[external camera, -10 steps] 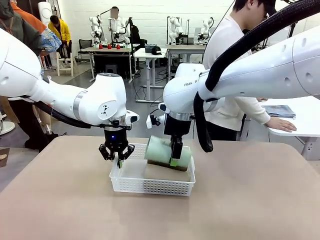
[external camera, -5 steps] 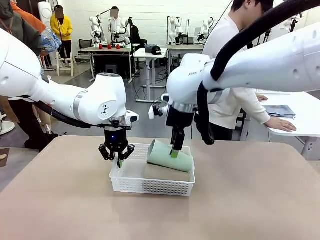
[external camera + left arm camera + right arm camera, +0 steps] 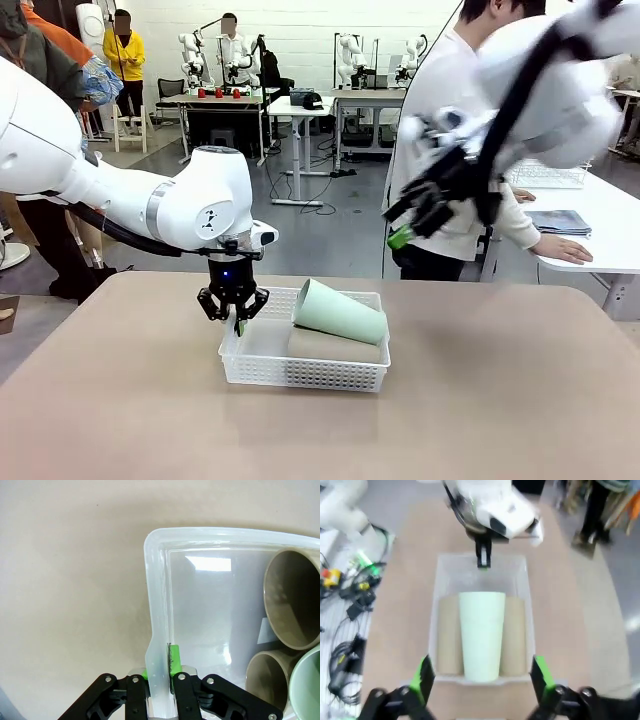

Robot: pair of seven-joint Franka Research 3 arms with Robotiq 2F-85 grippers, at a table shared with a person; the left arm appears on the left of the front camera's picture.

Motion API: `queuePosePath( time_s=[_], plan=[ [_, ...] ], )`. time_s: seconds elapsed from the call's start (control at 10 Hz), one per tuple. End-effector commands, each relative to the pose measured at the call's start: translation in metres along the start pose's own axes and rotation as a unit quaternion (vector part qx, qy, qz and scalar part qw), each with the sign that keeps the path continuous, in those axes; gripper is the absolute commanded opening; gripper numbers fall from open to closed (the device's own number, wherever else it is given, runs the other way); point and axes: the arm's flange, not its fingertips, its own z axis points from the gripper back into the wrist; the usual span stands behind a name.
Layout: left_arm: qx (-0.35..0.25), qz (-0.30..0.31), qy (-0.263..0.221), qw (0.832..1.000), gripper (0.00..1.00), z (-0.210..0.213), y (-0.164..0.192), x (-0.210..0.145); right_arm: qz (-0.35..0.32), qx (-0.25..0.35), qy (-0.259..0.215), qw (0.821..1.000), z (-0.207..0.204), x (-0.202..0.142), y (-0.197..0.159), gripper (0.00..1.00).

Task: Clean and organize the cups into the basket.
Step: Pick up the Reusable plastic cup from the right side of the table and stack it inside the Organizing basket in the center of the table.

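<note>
Lying in the basket [image 3: 300, 375], three cups [image 3: 340, 312]; left jaws pinch its rim, right jaws gape.

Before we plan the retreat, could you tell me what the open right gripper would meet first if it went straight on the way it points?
Probably the pale mint green tumbler, lying atop two tan-brown tumblers in the white plastic basket; depth is unclear.

In the left wrist view, the left gripper [image 3: 159, 667] is clamped on the white basket's [image 3: 156, 605] rim over the tan table [image 3: 70, 580], while inside the basket the open mouths of two tan-brown cups [image 3: 292, 597] and the mint green cup [image 3: 307, 690] lie together.
</note>
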Motion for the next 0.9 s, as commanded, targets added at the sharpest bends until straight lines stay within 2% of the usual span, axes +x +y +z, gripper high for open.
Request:
queuePosePath(
  time_s=[0.0, 0.2, 0.5, 0.7, 0.8],
  plan=[
    [0.000, 0.000, -0.002, 1.000, 0.00, 0.002, -0.001, 0.000, -0.004, 0.009, -0.085, 0.996, 0.040, -0.074, 0.042, 1.00],
    [0.000, 0.000, -0.002, 1.000, 0.00, 0.002, -0.001, 0.000, -0.037, -0.017, -0.134, 0.990, 0.067, -0.131, 0.063, 1.00],
    [0.000, 0.000, -0.002, 1.000, 0.00, 0.002, -0.001, 0.000, -0.077, -0.031, -0.172, 0.982, 0.069, -0.203, 0.064, 1.00],
    [0.000, 0.000, -0.002, 1.000, 0.00, 0.002, -0.001, 0.000, -0.072, -0.036, -0.194, 0.978, 0.065, -0.224, 0.067, 1.00],
    [0.000, 0.000, -0.002, 1.000, 0.00, 0.002, -0.001, 0.000, -0.076, -0.048, -0.186, 0.979, 0.063, -0.229, 0.068, 1.00]
  ],
)
